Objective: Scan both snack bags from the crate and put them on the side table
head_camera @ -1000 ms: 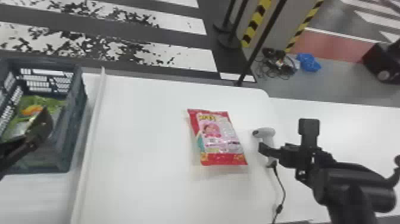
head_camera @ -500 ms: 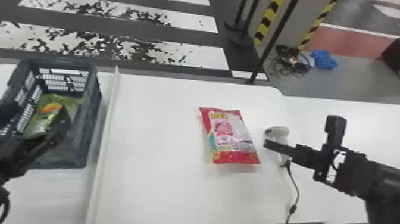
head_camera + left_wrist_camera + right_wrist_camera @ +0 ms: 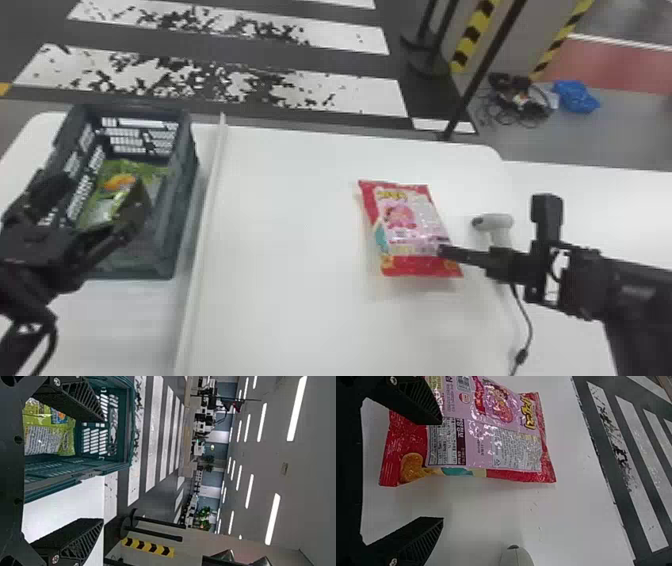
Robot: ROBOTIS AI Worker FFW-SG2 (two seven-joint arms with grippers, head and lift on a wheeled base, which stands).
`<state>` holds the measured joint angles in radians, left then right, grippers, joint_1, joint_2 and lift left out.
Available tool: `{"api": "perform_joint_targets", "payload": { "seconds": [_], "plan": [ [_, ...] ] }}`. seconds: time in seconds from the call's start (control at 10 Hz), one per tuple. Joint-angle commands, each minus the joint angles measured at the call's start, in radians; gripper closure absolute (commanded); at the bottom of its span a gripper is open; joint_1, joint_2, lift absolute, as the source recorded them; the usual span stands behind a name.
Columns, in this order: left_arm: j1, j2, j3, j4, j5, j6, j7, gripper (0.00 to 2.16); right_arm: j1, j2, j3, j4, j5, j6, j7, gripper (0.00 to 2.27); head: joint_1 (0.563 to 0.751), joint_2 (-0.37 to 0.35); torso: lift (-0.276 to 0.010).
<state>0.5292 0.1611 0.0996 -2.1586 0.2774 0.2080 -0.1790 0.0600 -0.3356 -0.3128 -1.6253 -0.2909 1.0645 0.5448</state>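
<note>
Bright ceiling lights glow; glare flecks the red snack bag, a soft shadow beside it

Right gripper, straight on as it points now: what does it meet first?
Likely the red-and-pink plastic snack bag on the white table; the right gripper points across its near end. Height is unclear, so it may pass over instead.

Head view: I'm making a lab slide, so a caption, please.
Red snack bag beside the scanner on the white table, green bag in the crate.
</note>
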Motion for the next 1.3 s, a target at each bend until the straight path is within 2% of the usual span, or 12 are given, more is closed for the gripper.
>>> {"api": "perform_joint_targets", "payload": {
  "seconds": [0.0,0.2,0.3,0.4,0.5,0.8,1.2],
  "plan": [
    [0.0,0.0,0.0,0.002,0.0,0.0,0.001,0.1,-0.028,0.0,0.015,0.045,-0.007,-0.007,0.027,0.07,0.695,-0.169,-0.087],
    [0.0,0.0,0.0,0.003,0.0,-0.003,0.0,0.1,-0.065,-0.01,0.038,0.108,0.006,-0.007,0.037,0.07,0.695,-0.149,-0.087],
    [0.0,0.0,0.0,0.003,0.0,-0.003,0.0,0.1,-0.091,-0.017,0.046,0.157,0.006,-0.007,0.072,0.15,0.695,-0.147,-0.087],
    [0.0,0.0,0.0,0.003,0.0,-0.006,0.0,0.1,-0.103,-0.02,0.044,0.191,0.006,-0.037,0.106,0.85,0.695,-0.146,-0.087],
    [0.0,0.002,0.002,0.003,0.0,-0.006,0.001,0.1,-0.106,-0.023,0.041,0.2,-0.004,-0.04,0.107,2.2,0.695,-0.141,-0.087],
    [0.0,0.003,0.0,0.003,0.002,-0.006,0.001,0.1,-0.118,-0.042,-0.005,0.249,-0.062,-0.034,0.211,2.26,0.695,-0.14,-0.087],
    [0.008,0.008,0.0,-0.003,0.003,-0.012,0.001,0.1,-0.115,-0.071,-0.15,0.289,-0.292,0.052,0.32,2.26,0.695,-0.145,-0.087]
  ]
}}
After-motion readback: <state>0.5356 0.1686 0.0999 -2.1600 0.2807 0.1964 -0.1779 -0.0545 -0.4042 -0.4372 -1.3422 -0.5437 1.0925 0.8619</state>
